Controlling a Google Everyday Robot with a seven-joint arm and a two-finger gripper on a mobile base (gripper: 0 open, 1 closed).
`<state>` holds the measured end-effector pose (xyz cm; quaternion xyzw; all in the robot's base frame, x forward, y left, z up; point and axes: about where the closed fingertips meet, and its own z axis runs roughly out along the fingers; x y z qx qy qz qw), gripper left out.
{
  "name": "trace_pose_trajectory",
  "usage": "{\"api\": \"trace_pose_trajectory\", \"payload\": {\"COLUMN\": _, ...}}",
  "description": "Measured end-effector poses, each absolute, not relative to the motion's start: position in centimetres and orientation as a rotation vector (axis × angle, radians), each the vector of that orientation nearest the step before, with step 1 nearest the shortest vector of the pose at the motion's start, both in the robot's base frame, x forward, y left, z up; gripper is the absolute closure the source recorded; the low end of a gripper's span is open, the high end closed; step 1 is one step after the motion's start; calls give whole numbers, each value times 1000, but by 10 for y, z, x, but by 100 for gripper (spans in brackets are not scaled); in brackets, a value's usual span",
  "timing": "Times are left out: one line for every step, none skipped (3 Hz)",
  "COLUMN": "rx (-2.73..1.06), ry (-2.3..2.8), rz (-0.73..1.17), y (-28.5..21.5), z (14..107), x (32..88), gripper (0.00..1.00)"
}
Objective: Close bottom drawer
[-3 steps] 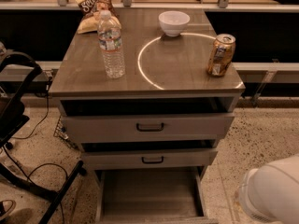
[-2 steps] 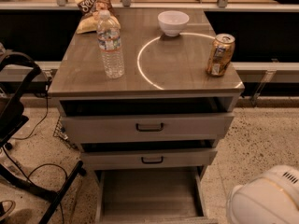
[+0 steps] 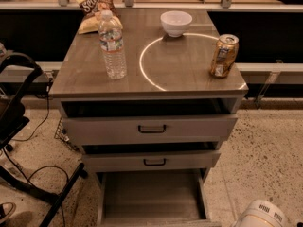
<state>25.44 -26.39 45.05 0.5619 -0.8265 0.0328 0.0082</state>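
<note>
Tray point(image 3: 150, 195) of bottom drawer point(image 3: 101, 206) flat, grey, open; pincer out of view.

A grey cabinet top point(image 3: 184, 77) was marked with a thin white ring point(image 3: 141, 67). A clear bottle point(image 3: 112, 44) was stood upright near the top's left edge, just outside the ring. A chip bag point(image 3: 96, 8) was laid at the back left corner, behind the bottle. A white bowl point(image 3: 176, 22) was set at the back, touching the ring's far side. A can point(image 3: 224, 56) was stood upright near the right edge. Below the top, a tall drawer point(image 3: 199, 126) and a middle drawer point(image 3: 189, 160) were seen, each with a black handle and a dark gap above its front. A speckled floor point(image 3: 265, 150) was spread around, and a black stand point(image 3: 64, 193) was placed at the left.
</note>
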Motion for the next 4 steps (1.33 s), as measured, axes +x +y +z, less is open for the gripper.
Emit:
{"api": "trace_pose_trajectory", "payload": {"rx": 1644, "ry": -2661, "rz": 49, "y": -269, "z": 405, "x": 247, "gripper": 100}}
{"api": "trace_pose_trajectory", "payload": {"rx": 1660, "ry": -2733, "rz": -12, "y": -266, "z": 364, "x": 250, "gripper": 100}}
{"api": "trace_pose_trajectory", "payload": {"rx": 1830, "ry": -2755, "rz": -67, "y": -254, "z": 329, "x": 258, "gripper": 100}}
{"api": "trace_pose_trajectory", "payload": {"rx": 1828, "ry": -2755, "rz": -74, "y": -253, "z": 326, "x": 258, "gripper": 100}}
